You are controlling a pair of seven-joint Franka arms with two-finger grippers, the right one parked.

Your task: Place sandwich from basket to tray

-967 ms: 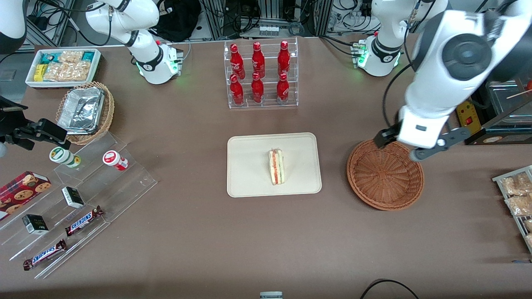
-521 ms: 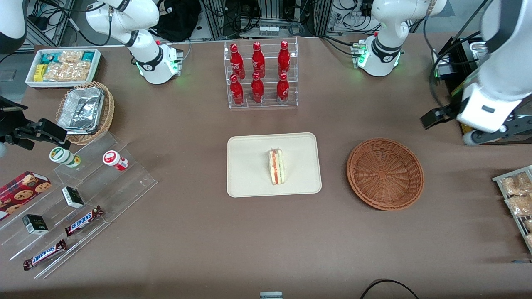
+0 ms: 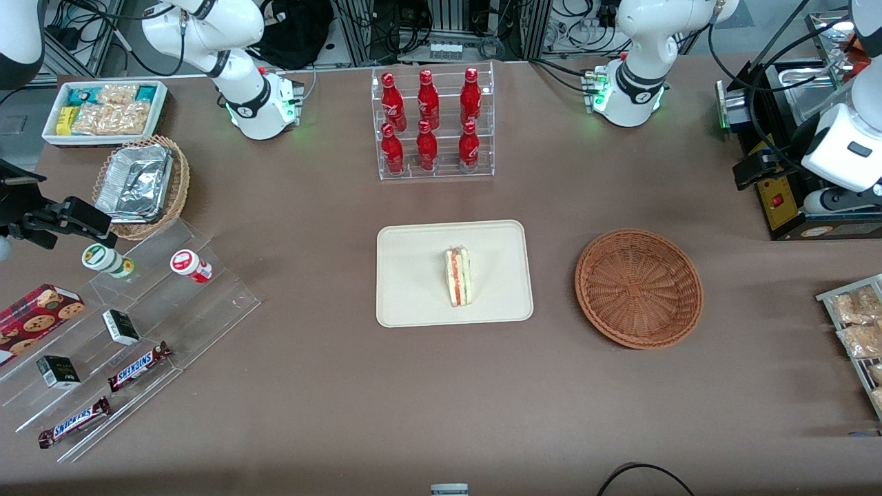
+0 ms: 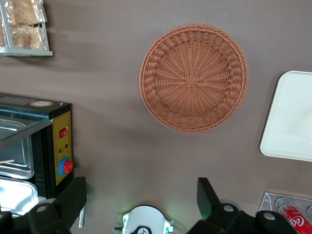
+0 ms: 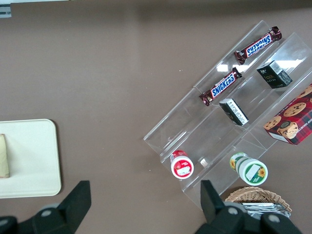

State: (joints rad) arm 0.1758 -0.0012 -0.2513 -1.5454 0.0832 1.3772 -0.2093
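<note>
Fingers (image 4: pixel 73 197) of your left gripper (image 4: pixel 141 200) stand spread wide apart with nothing between them; the gripper hangs high at the working arm's end of the table, over the edge by a black machine (image 3: pixel 782 200) whose yellow panel carries a red switch and a red-and-blue knob. Below it you see the basket (image 3: pixel 639 288), round reddish-brown wicker, bare inside, sitting just beside the tray (image 3: pixel 413 303) but not touching it. Your sandwich (image 3: pixel 457 277) lies on the tray near its middle, a wedge showing an orange-red stripe and pale green filling.

Farther from the front camera than the tray, a clear rack holds six red bottles (image 3: pixel 427 120); you can read part of the white "Coca-Cola" script on them. Toward the parked arm's end, two bars marked "SNICKERS" (image 3: pixel 138 366) lie on clear stepped shelves, with two small dark boxes, a red box of chocolate-chip cookies (image 3: pixel 34 313) and two small jars, one red-lidded, one green-lidded. A lighter wicker basket of foil trays (image 3: pixel 138 184) and a white bin of snack packets (image 3: pixel 103 110) sit nearby. Bagged snacks (image 3: pixel 858 320) lie at the working arm's end.
</note>
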